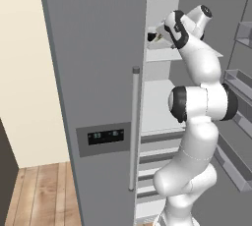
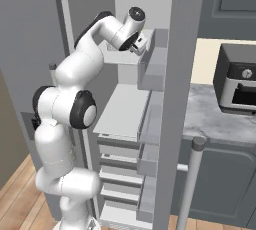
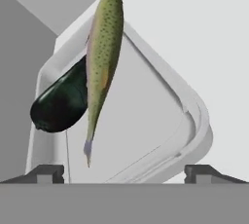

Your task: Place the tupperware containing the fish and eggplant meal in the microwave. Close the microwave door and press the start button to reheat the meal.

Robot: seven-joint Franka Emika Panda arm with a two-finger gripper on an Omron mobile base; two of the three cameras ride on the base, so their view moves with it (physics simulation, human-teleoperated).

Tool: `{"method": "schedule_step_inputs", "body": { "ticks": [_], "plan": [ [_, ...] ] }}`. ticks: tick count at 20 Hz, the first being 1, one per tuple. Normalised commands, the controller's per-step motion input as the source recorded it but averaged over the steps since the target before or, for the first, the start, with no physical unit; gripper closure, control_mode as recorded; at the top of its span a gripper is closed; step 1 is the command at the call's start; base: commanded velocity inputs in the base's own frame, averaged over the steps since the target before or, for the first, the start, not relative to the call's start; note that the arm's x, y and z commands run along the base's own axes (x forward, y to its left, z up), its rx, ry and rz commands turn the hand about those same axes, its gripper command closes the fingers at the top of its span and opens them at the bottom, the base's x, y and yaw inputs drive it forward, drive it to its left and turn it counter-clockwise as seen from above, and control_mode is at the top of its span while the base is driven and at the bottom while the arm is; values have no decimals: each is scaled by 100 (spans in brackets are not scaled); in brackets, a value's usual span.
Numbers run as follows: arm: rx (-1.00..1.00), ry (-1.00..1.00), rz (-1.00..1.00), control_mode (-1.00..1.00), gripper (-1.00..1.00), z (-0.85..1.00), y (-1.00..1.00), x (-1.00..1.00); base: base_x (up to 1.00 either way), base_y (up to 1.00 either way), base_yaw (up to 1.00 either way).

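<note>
The gripper (image 3: 124,172) stands wide open and holds nothing, its fingertips at the bottom of the hand view just short of the tupperware (image 3: 194,121), which sits on an upper shelf (image 1: 162,53) of the open fridge (image 1: 98,72), near the top centre of the left base view. To grasp well, the jaws should probably straddle the near rim squarely and close on the wall, clear of the food. The tray is pale grey with rounded corners; in it lie a speckled green fish (image 3: 103,57) and a glossy dark eggplant (image 3: 61,103), touching.
</note>
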Motion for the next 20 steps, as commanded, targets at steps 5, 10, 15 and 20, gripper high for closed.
{"method": "schedule_step_inputs", "body": {
  "ticks": [5, 10, 15, 20],
  "plan": [
    [0, 4, 0, -100, -100, -26, 1, 27, 0, 0, 0],
    [-4, 16, -1, -100, 100, -42, 13, 14, 0, 0, 0],
    [-7, 18, -3, -100, 100, -39, 21, 9, 0, 0, 0],
    [-4, 16, -1, -100, 100, -21, 9, 1, 0, 0, 0]
  ]
}}
